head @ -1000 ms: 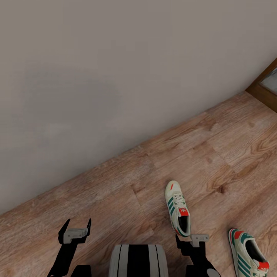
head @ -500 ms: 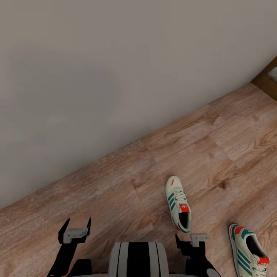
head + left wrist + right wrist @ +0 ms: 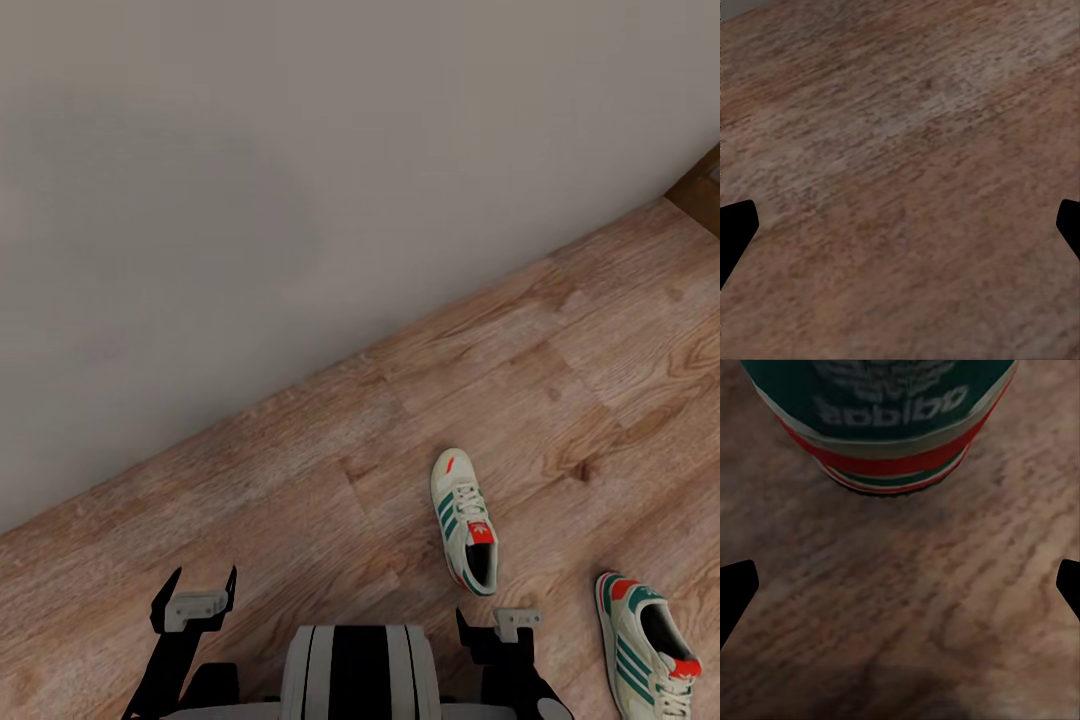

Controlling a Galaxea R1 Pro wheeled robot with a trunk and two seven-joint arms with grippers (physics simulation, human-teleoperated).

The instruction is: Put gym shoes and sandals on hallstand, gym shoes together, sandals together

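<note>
You're looking down on the floor [image 3: 300,480] — light brown wood-grain planks running up to a plain wall. Two sneakers rest flat on it, well apart: one [image 3: 464,520] ahead of your right arm, toe toward the wall, the other [image 3: 643,645] off to the right — part cut by the frame's edge.

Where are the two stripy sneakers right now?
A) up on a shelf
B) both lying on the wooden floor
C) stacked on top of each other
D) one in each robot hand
B: one gym shoe and the other gym shoe lie apart on the corridor floor, and both grippers, left and right, are open and hold nothing.
</note>
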